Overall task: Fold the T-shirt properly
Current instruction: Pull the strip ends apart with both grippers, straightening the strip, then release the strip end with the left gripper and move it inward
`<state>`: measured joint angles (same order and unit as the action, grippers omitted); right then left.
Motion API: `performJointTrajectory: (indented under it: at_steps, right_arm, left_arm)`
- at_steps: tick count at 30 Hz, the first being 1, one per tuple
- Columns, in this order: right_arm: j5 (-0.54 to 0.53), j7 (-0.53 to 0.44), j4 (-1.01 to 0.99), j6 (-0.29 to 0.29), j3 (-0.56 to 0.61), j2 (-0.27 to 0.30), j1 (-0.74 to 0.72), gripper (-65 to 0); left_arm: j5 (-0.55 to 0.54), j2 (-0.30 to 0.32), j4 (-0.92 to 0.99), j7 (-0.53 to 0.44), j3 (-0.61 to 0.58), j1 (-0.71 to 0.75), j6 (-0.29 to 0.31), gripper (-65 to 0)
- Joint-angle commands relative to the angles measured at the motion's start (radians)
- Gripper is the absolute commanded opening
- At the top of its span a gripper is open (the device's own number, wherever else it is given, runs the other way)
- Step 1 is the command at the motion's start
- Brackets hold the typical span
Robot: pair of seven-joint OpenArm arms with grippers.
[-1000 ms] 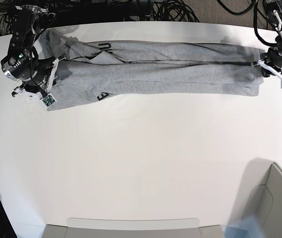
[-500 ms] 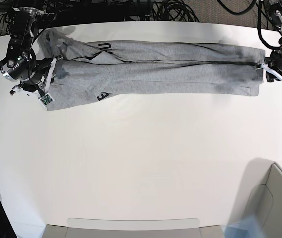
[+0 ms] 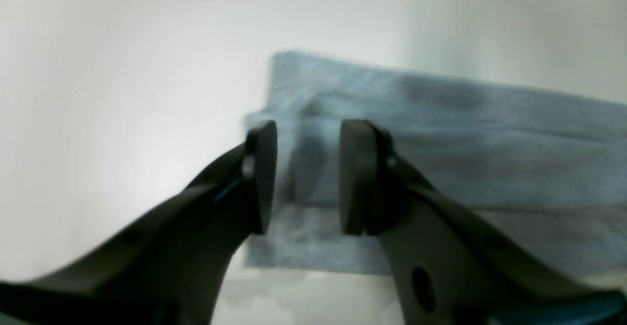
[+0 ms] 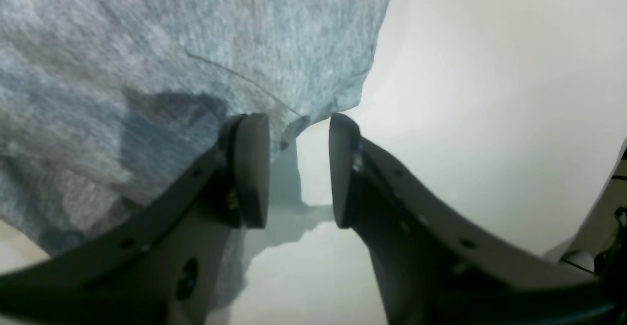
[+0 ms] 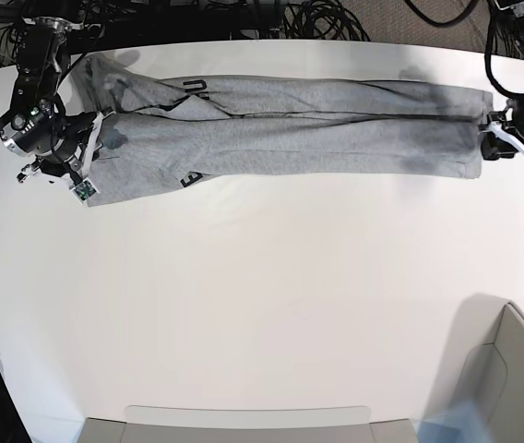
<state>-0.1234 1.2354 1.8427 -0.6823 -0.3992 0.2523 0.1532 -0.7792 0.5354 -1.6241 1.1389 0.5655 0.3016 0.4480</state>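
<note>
T-shirt point(image 5: 280, 129) lies flat along the far edge of the white bench point(image 5: 271, 305), folded into a long narrow strip, bits of black lettering showing. Left hand point(image 3: 306, 175) sits at one end of the strip, fingers point(image 3: 262, 178) spread, fabric edge seen in the gap (no pinch visible), holding nothing. Right hand point(image 4: 299, 168) sits at the other end, open too, cloth just beside one finger, empty.
</note>
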Motion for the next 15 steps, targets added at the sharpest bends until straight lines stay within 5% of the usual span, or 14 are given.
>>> performJointTrajectory:
  at_steps: [1, 8, 15]
  right_arm:
    - [-0.002, -0.009, 0.013, -0.016, -0.004, 0.012, -0.011, -44.4]
    - [-0.002, -0.009, 0.013, -0.016, -0.004, 0.012, -0.010, -44.4]
    - [-0.002, -0.009, 0.015, -0.016, -0.004, 0.012, -0.008, -44.4]
  left_arm:
    - [-0.004, 0.028, 0.031, -0.017, 0.008, -0.017, 0.004, -42.7]
    - [-0.007, 0.079, 0.140, -0.090, -0.132, -0.045, 0.002, -42.7]
    - [-0.003, 0.081, 0.204, -0.136, -0.135, -0.045, -0.035, -42.8]
